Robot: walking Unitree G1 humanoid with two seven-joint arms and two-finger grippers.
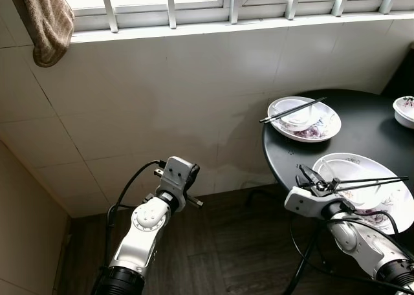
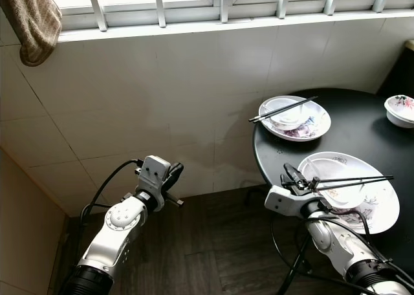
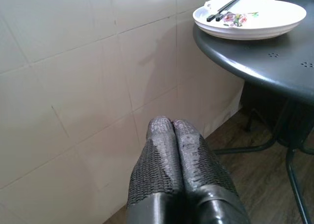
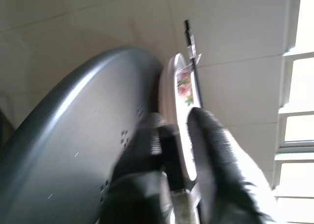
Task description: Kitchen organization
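Two black fingers of the right gripper (image 1: 309,178) are apart above the table beside the near plate; the left gripper (image 3: 176,155), fingers pressed together, is facing the tiled wall (image 3: 73,86).

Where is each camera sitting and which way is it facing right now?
Left and right eye views: on the head, looking down at the tiled wall, the black table, both arms.
Left wrist view: along the shut left gripper toward the wall and the far plate.
Right wrist view: along the right gripper, its fingers apart beside the near plate.
Shared: table, plates, chopsticks.
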